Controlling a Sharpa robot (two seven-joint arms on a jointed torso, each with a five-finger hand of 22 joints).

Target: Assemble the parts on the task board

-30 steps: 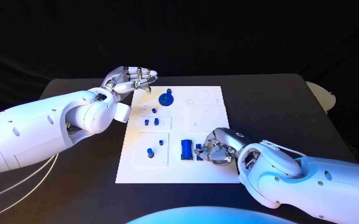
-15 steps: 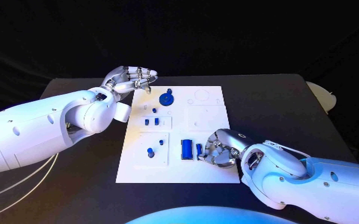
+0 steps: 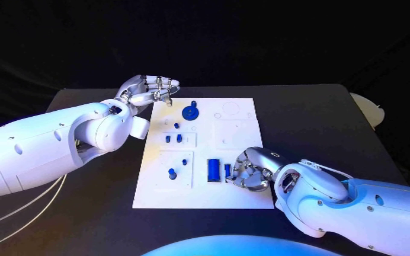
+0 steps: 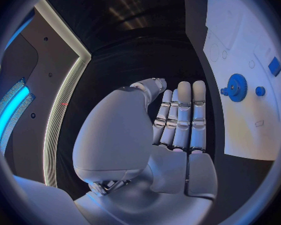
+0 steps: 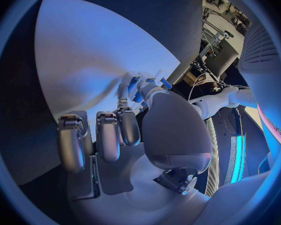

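- The task board (image 3: 230, 143) lies in the middle of the black table (image 3: 324, 120), with blue parts on it: a gear (image 3: 191, 112) near its far end, small pieces (image 3: 173, 139) at mid-board, and a rectangular block (image 3: 212, 170) near the front.
- The right hand (image 3: 246, 172) hovers over the board just beside a slim blue piece (image 3: 227, 172); whether it grips that piece cannot be told.
- The left hand (image 3: 152, 92) hovers off the board's far left corner, holding nothing, fingers loosely extended.

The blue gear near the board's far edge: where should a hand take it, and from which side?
Probably by its toothed rim, from above. The blue gear lies flat on the task board, so only its edge offers opposed faces. The left hand, beside that far corner, is nearer.
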